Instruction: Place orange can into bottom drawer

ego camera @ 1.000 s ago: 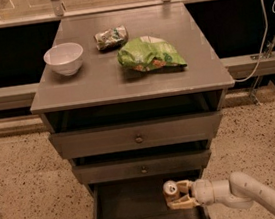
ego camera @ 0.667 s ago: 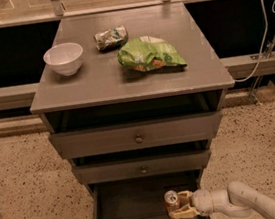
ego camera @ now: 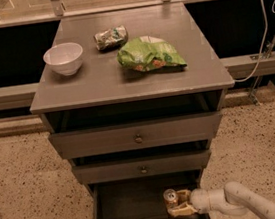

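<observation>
The orange can stands upright with its silver top showing, inside the open bottom drawer, near its right side. My gripper reaches in from the lower right on a white arm, and its tan fingers are closed around the can low in the drawer. The drawer is pulled out below two shallower grey drawers with round knobs.
On the grey cabinet top are a white bowl, a silver-green foil packet and a big green chip bag. The top drawer stands slightly pulled out. Speckled floor lies on both sides. A cable hangs at the right.
My gripper has moved down and slightly left with the can, lowering it deeper into the bottom drawer.
</observation>
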Controlling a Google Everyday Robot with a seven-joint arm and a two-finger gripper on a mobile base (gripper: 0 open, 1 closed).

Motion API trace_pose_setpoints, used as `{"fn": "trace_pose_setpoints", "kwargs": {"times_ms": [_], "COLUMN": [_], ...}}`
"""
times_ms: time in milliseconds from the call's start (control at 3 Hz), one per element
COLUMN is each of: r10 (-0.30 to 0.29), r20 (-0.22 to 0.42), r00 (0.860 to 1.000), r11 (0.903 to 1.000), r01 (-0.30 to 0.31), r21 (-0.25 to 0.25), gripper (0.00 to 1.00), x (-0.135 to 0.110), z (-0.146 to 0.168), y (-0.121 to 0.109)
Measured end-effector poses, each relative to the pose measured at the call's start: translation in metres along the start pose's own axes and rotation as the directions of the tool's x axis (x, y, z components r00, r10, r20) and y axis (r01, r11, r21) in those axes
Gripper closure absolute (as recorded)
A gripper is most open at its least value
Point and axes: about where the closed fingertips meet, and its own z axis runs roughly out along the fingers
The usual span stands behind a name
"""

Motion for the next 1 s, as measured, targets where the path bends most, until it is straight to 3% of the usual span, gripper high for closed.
{"fn": "trace_pose_setpoints", "kwargs": {"times_ms": [333,667,1000], "r10": [-0.008,-0.069,-0.083], "r20": [0.012,0.017,0.018], "r00": [1.0,0.997,0.996], "r11": [0.9998,0.9975,0.9965], "r01": [0.008,0.07,0.083], "r21": [0.019,-0.011,-0.003], "gripper": [1.0,0.82,0.57], "x": [0.029,0.052,0.052], "z": [-0.001,0.001,-0.003], "y": [-0.021,-0.03,-0.037]}}
